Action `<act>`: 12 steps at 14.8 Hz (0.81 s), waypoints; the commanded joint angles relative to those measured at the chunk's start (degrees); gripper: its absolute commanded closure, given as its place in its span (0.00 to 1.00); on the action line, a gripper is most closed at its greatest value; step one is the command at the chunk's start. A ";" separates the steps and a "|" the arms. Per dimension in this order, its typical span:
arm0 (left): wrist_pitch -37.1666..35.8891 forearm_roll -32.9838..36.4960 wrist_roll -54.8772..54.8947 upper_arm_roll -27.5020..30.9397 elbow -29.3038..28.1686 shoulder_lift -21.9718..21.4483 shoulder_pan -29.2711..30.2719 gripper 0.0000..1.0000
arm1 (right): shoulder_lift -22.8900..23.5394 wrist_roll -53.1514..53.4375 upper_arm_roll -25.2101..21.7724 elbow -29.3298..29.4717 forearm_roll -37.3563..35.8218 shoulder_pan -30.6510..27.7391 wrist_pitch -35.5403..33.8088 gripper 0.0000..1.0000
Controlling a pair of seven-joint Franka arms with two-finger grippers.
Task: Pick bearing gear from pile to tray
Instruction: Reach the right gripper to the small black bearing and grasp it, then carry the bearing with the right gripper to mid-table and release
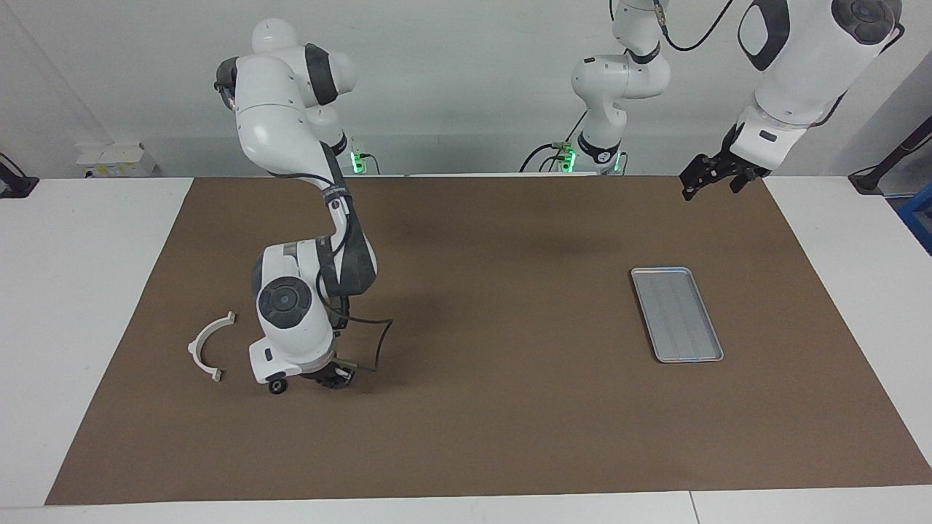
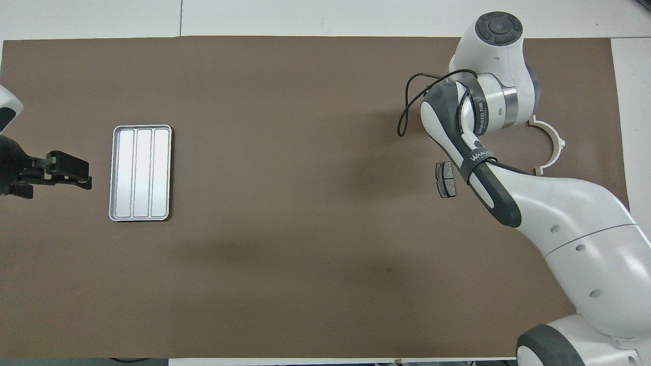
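My right gripper [image 1: 336,378] is down at the mat among the pile, toward the right arm's end of the table. It is shut, and its own hand hides what, if anything, sits between its fingertips. A small black round piece [image 1: 277,386] shows right at the hand. The pile's white half-ring bracket [image 1: 209,346] [image 2: 552,147] lies next to it. One dark grey brake pad [image 2: 446,179] shows in the overhead view. The silver tray [image 1: 659,271] [image 2: 141,126] holds nothing, toward the left arm's end. My left gripper [image 1: 710,178] [image 2: 71,172] waits open, raised beside the tray.
A brown mat [image 1: 480,437] covers the table, with white tabletop around it. The right arm's wrist [image 2: 496,30] and forearm cover much of the pile from above. A loose black cable [image 1: 382,342] loops off the right hand.
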 commanded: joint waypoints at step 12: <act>-0.88 -0.69 0.14 -0.42 -0.12 -0.68 0.68 0.00 | 0.70 49.34 8.77 9.63 -0.18 23.18 -0.21 1.00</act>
